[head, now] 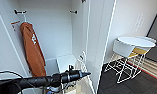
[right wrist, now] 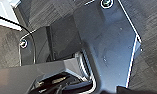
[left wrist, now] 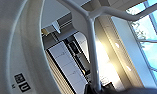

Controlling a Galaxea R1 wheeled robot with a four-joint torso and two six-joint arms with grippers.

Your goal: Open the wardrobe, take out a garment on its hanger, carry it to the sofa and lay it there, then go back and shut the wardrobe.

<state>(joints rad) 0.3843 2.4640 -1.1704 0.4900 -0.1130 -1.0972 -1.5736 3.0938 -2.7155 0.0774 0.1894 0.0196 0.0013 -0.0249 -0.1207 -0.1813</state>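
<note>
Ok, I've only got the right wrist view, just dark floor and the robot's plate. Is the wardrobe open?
Observer: Yes. In the head view the wardrobe stands open, plain white inside.
Operator: Anything hanging in it?
Observer: An orange garment, at the left side of the inside.
Operator: And the white hanger?
Observer: A white hanger shows close up in the left wrist view, with bright windows behind it.
</note>
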